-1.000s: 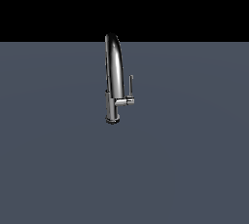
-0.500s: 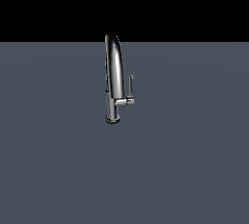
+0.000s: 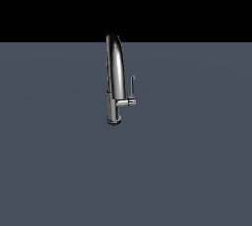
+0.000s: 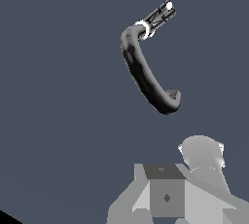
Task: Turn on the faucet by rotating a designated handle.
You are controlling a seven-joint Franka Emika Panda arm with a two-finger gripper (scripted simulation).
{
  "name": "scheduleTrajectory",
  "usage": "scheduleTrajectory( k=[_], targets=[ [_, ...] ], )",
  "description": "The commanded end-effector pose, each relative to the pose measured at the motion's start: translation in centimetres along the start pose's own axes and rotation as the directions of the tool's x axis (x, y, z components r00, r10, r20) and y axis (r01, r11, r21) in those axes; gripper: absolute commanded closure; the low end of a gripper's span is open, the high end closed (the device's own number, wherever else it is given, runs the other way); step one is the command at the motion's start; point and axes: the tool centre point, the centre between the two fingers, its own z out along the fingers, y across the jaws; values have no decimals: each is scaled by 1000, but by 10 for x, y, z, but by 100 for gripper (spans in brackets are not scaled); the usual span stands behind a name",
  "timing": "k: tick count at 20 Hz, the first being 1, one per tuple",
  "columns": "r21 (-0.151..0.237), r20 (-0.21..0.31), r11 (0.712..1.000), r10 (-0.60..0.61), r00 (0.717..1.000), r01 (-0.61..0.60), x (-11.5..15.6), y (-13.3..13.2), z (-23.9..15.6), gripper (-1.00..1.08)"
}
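Faucet (image 3: 114, 80) stands upright mid-scene on the grey surface (image 3: 59, 171), arched spout up top. Handle (image 3: 132, 86) sits upright on the side stub, on the exterior view's right of the base. Wrist view looks down on the spout; gripper (image 4: 168, 196) partly visible, well apart from it, open/closed: can't tell.

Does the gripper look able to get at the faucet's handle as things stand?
Probably yes. The handle stands upright off the side stub of the faucet with open space around it. The gripper is apart from the faucet, nothing between them; whether it is open cannot be told.
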Motion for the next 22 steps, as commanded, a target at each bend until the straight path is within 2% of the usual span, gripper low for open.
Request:
scheduleTrajectory(
  k=[1,7,12,17,22],
  targets=[
    [35,42,999,34,999,-36,16,0,2,108],
    [115,148,985,111,983,-128,55,1,10,108],
    [175,245,961,168,955,-214,88,3,20,108],
    [229,348,923,218,912,-308,121,8,33,108],
    [273,460,869,258,850,-412,155,15,52,108]
  ],
)
